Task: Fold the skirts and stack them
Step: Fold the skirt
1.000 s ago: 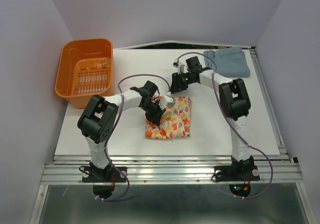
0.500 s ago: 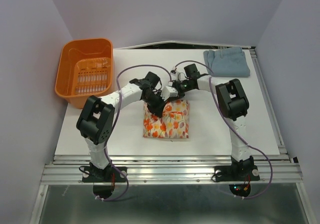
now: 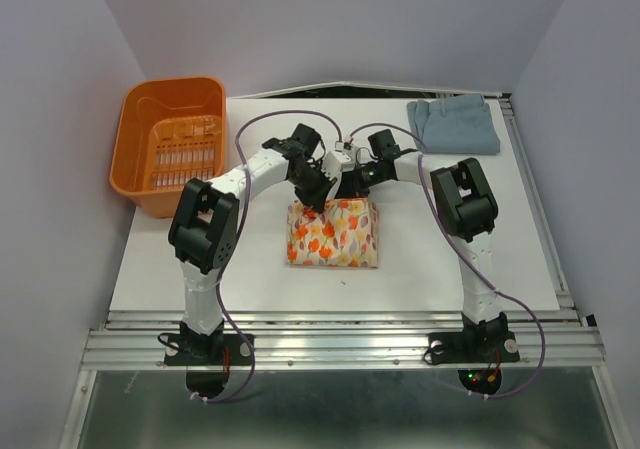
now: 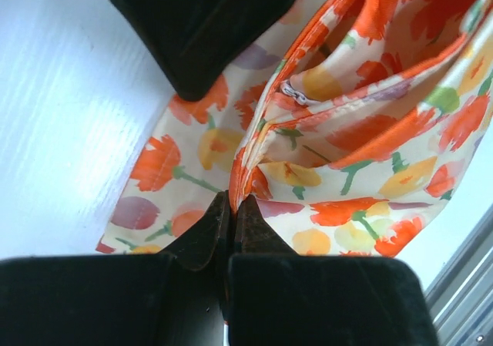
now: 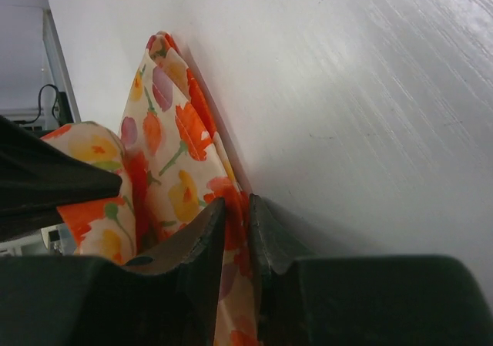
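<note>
an orange basket (image 3: 160,201) sits at the far left corner of the tabletop (image 3: 200,259). near the middle lies the floral skirt (image 3: 335,237). the left hand (image 4: 231,203) is pinched closed on its far edge. just beside it, the right hand (image 5: 235,203) grips the same edge, fabric between its fingers. a blue skirt (image 3: 455,124) lies folded at the far right corner.

**Both arms reach inward, fingertips nearly meeting**

The left arm (image 3: 247,181) rises from its base, bends at the elbow and reaches right. The right arm (image 3: 466,201) mirrors it, reaching left. The left gripper (image 3: 314,199) points steeply down and the right gripper (image 3: 345,187) slants nearer to level, just beside each other. Each has its fingers pinched together on an edge of the skirt (image 3: 335,239).
</note>
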### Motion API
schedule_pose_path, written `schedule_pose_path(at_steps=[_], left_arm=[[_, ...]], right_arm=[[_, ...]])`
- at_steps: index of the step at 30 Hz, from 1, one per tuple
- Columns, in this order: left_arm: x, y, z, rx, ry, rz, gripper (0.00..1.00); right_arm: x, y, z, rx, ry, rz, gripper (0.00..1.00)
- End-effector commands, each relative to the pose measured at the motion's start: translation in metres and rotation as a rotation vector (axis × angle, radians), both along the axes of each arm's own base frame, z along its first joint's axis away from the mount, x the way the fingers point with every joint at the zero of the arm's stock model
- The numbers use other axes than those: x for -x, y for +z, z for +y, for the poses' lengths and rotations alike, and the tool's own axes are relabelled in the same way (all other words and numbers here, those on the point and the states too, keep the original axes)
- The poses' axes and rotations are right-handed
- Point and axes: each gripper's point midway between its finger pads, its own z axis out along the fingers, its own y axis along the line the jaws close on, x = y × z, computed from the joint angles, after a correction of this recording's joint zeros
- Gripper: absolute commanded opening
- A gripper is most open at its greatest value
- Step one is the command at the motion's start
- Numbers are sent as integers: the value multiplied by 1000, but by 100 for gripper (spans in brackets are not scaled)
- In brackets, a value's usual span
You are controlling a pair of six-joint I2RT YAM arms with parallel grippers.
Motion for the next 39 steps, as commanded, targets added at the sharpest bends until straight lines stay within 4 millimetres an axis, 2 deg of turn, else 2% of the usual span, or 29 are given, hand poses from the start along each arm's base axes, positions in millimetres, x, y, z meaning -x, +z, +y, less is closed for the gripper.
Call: schedule_pose_path(at_steps=[1, 6, 17, 24, 28, 31, 33, 36, 39], left_arm=[[-15, 9, 2, -21, 4, -38, 0], [-22, -3, 6, -46, 22, -58, 0], [-46, 5, 6, -61, 60, -162, 0], [-52, -4, 12, -89, 80, -202, 13], [-55, -3, 10, -79, 90, -217, 27], [-56, 3, 9, -59, 93, -233, 32], [-57, 14, 8, -42, 95, -258, 33], [-59, 33, 7, -17, 98, -293, 35], [-61, 51, 8, 3, 112, -317, 44]], right_arm=[[10, -16, 1, 14, 22, 24, 25], [11, -14, 2, 10, 22, 30, 25], [12, -13, 3, 4, 37, 41, 26], [14, -15, 3, 2, 42, 54, 28], [13, -16, 2, 9, 42, 56, 31], [10, -14, 2, 17, 39, 48, 33], [8, -13, 2, 25, 35, 39, 34], [2, -10, 1, 48, 25, 12, 38], [-15, -7, -6, 91, -14, -27, 47]])
